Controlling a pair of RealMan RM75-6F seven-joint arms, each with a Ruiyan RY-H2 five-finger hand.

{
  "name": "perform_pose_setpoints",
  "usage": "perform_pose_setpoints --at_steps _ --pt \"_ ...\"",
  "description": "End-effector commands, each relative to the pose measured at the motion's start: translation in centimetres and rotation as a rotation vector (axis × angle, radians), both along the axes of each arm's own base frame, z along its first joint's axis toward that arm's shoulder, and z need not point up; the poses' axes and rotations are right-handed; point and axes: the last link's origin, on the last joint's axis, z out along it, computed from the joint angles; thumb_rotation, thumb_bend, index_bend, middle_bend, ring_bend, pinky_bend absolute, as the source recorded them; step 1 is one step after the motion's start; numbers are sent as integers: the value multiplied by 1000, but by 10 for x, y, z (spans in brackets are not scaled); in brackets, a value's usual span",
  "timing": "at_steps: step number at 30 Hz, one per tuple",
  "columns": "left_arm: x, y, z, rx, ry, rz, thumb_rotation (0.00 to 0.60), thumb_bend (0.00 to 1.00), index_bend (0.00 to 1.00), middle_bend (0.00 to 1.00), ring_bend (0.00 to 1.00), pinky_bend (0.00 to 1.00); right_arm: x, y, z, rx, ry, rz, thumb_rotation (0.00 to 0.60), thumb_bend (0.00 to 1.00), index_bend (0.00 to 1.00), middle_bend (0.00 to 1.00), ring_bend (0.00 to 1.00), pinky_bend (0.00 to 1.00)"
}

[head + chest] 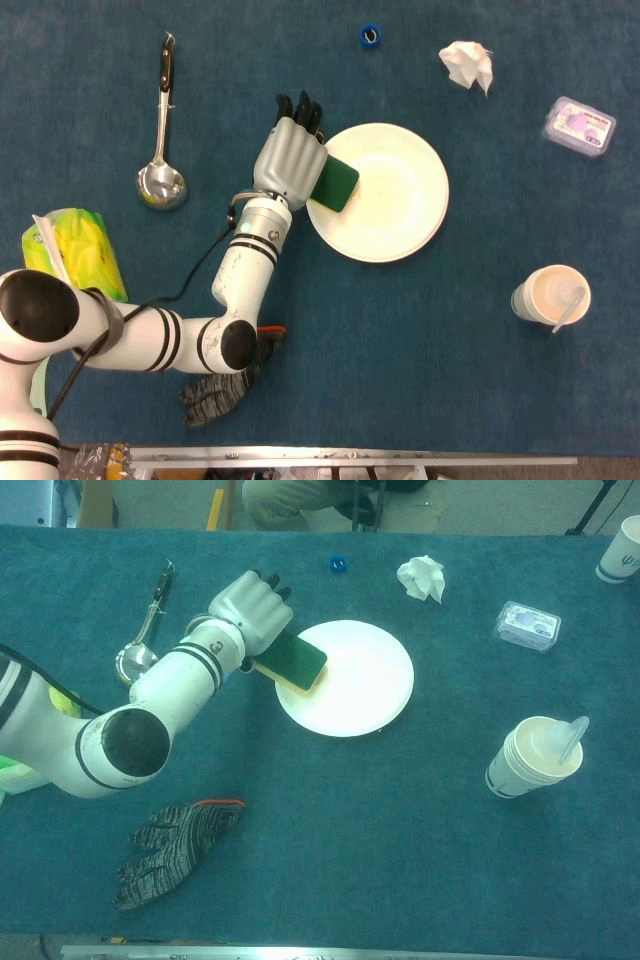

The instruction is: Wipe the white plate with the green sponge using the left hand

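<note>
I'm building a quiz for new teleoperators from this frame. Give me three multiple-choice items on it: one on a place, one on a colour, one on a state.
1. Where does the green sponge lie?
A. On the left rim of the white plate
B. Beside the ladle
C. On the glove

2. What colour is the small cap at the far edge of the table?
A. Red
B. Blue
C. Yellow

3. What is the left hand doing?
A. Resting open on the cloth
B. Gripping the ladle
C. Holding the sponge

Answers: 1 A, the sponge overlaps the plate's left edge in both views. 2 B, the cap is blue. 3 C, the hand's fingers wrap the sponge.
</note>
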Motion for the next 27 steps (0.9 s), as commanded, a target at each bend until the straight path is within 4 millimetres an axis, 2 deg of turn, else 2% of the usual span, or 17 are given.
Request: perform_pose_setpoints --at_steps 1,16,27 --pt "2 -2 -3 -6 3 -8 503 298 393 70 0 128 -1 0 0 -1 0 -1 600 317 167 244 123 261" --pt "20 -16 -7 -29 -2 -68 503 298 393 69 0 128 -2 -1 1 1 -7 -2 600 316 167 244 123 260" --pt "28 -6 -11 -2 15 -104 510 298 393 69 0 128 -4 2 4 -11 -5 -11 600 317 167 244 123 261"
